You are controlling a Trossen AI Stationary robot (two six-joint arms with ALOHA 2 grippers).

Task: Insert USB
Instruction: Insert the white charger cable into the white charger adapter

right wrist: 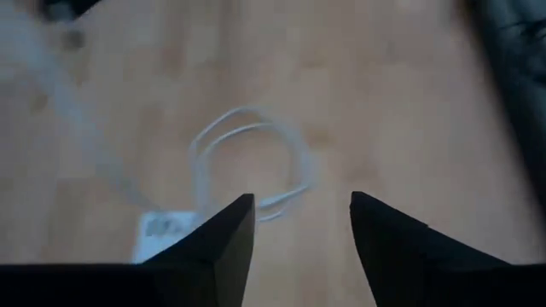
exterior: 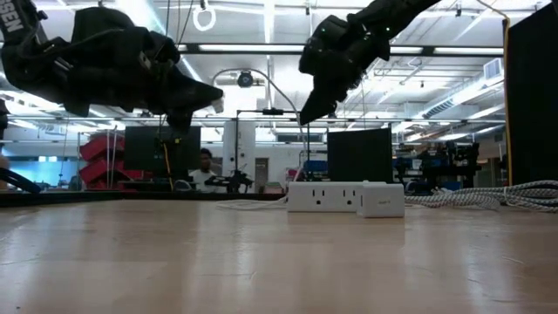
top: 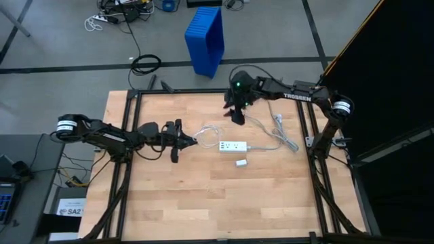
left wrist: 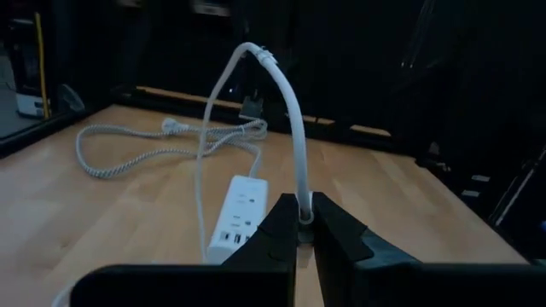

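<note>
While left hand (left wrist: 304,234) clenches USB (left wrist: 294,136) beside power strip (top: 232,146), right hand (right wrist: 301,226) hovers released

We see the left gripper (top: 192,141) over the wooden table (top: 169,196), its tips at the thin white USB cable (top: 209,131), which loops just beside the white power strip (top: 232,146). A small white block (top: 241,163) lies near the strip. The right gripper (top: 237,115) hangs over the table's far side, near the grey cord (top: 281,132). A blue bin (top: 205,39) stands on the floor beyond.
</note>
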